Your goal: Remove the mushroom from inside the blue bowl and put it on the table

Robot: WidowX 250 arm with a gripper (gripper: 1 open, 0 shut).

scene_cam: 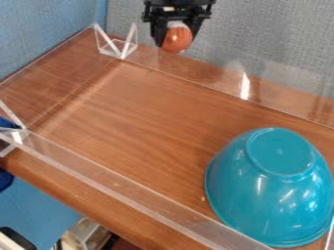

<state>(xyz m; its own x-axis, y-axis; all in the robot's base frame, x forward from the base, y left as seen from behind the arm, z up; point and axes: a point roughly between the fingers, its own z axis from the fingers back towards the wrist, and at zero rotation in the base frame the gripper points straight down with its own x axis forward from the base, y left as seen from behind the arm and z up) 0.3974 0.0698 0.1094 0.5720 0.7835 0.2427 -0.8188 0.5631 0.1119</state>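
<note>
The mushroom [175, 38], a small orange-brown ball with a pale patch, hangs at the top of the camera view, above the far edge of the table [131, 107]. My gripper [177, 33] comes down from above with its dark fingers [156, 21] shut on the mushroom's sides. The blue bowl [271, 186], large and glossy teal, rests at the near right corner of the table, far from the gripper. Nothing shows on or in the bowl besides its flat circular base.
Low clear acrylic walls [117, 190] run along the table's edges, with a clear triangular bracket [117, 44] at the far left corner. A grey textured wall [53, 29] stands behind. Bare wood lies between the gripper and the bowl.
</note>
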